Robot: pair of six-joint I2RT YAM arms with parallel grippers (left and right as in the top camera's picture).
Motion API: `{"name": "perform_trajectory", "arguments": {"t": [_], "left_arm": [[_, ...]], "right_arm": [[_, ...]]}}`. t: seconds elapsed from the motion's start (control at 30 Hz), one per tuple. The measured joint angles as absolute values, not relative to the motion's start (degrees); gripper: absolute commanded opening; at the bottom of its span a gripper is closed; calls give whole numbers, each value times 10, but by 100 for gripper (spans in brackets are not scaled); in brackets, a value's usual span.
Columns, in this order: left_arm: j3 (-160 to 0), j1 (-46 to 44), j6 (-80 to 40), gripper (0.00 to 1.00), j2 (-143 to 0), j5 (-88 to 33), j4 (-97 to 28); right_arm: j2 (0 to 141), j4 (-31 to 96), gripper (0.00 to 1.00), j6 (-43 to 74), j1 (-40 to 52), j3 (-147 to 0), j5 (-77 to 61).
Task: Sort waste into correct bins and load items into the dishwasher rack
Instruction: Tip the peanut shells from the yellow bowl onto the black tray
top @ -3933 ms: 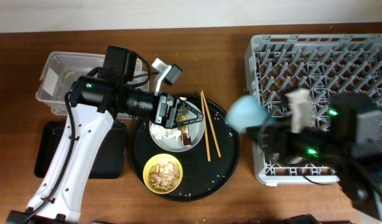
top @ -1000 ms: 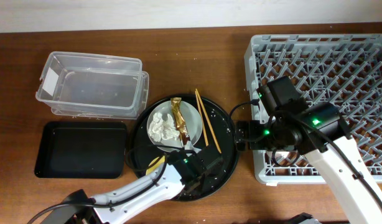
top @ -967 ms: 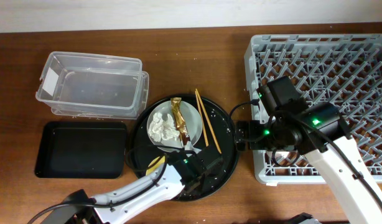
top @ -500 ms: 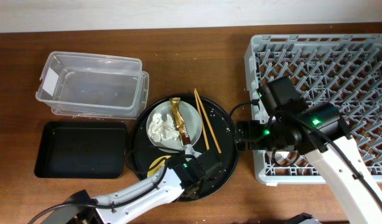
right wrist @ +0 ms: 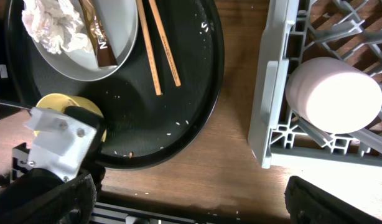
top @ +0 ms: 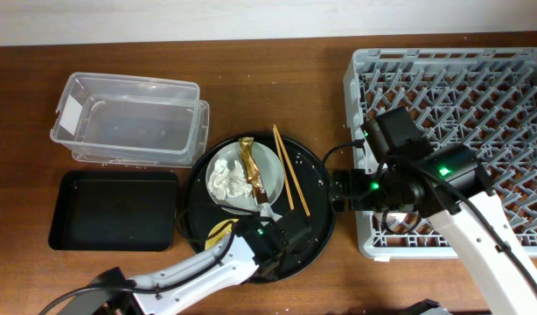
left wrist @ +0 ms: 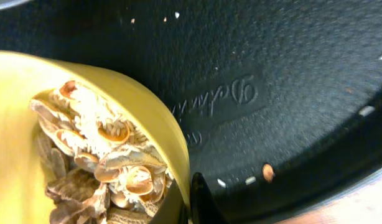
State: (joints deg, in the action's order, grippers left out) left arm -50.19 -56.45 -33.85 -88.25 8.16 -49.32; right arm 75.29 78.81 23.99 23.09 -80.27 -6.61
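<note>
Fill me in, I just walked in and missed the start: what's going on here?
The left end effector appears to pinch the rim of the yellow bowl of food scraps on the round black tray. The right end effector hangs open beside the dishwasher rack, where a pink cup already sits. The grey plate holding tissue and a wrapper, and the chopsticks, lie on the tray.

Looking like a robotics lab staged as a dish-clearing station. Showing a bare wooden counter (top: 277,70) against a plain pale wall (top: 163,13), carrying a grey dishwasher rack (top: 513,79), a clear tub (top: 129,122), a shallow black tray (top: 111,210) and a round meal tray (top: 317,210) of leftovers. Being worked by robot arms (top: 478,236) trailing cables.
</note>
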Motion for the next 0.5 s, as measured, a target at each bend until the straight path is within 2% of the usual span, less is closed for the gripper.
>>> {"name": "perform_trajectory", "arguments": {"t": [0.1,0.2,0.37,0.47,0.5], "left_arm": [[-538,-545,-338,0,-844,61,-557],[-570,-483,-331,0,-762,47,-577],[-582,-282,-286,0,-621,-38,-580],[-583,-137,-229,0,-596,-131,-590],[-583,-59,-199,0,-597,-180,-599]], "right_arm": [[753,788,99,240,231,-803,-66],[753,788,99,240,231,-803,-65],[753,788,99,240,231,-803,-65],[753,788,99,240,231,-803,-65],[753,788,99,240,231,-803,-65]]}}
